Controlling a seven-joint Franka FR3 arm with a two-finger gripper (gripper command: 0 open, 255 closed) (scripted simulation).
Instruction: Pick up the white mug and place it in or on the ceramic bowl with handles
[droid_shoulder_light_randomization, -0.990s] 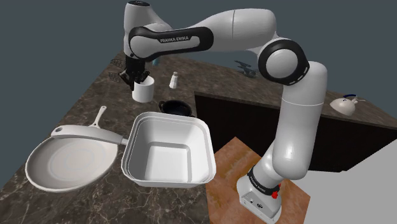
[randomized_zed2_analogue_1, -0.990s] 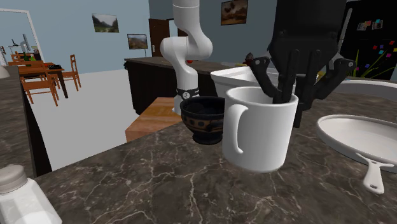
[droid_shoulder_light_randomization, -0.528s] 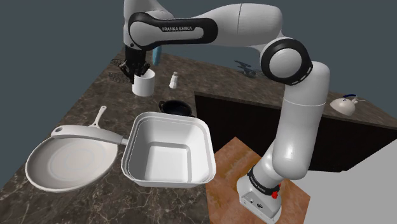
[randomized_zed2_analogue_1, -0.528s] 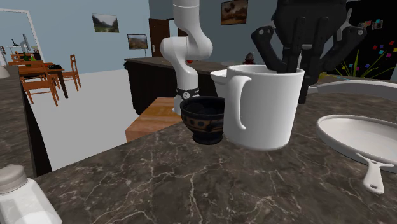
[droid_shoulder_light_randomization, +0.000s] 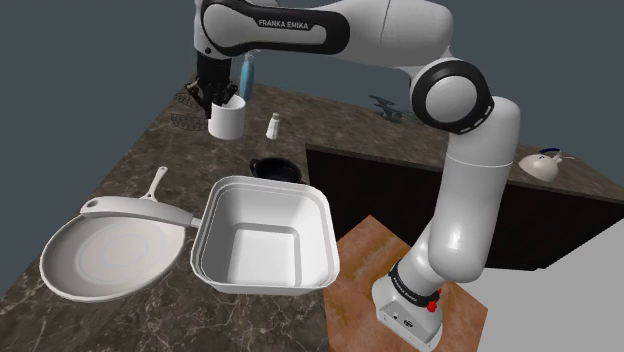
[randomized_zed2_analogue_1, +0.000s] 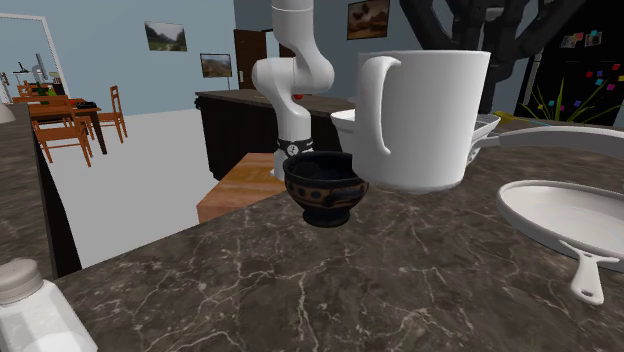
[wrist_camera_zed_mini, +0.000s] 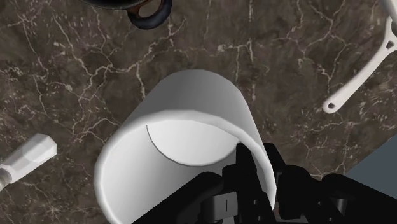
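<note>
In the shoulder view, the pincer (droid_shoulder_light_randomization: 223, 97) hangs over the far part of the dark marbled desk (droid_shoulder_light_randomization: 150, 150), clenched on the rim of the white mug (droid_shoulder_light_randomization: 227, 122), which is upright in the air and clear of the surface. A small shaker (droid_shoulder_light_randomization: 272, 125) stands just to the shoulder view's right of the mug, and the dark bowl with handles (droid_shoulder_light_randomization: 273, 167) sits nearer, a little beyond a large white square basin (droid_shoulder_light_randomization: 265, 235). A white frying pan (droid_shoulder_light_randomization: 98, 256) lies at that view's left of the basin. In the second exterior view, the mug floats above the desk with its handle toward that view's left. The dark bowl rests lower and to its left, on the stone. In the wrist view, one black finger (wrist_camera_zed_mini: 245, 164) reaches inside the mug's wall and the other sits outside it, so the rim is pinched between them. The marbled desk lies well below.
</note>
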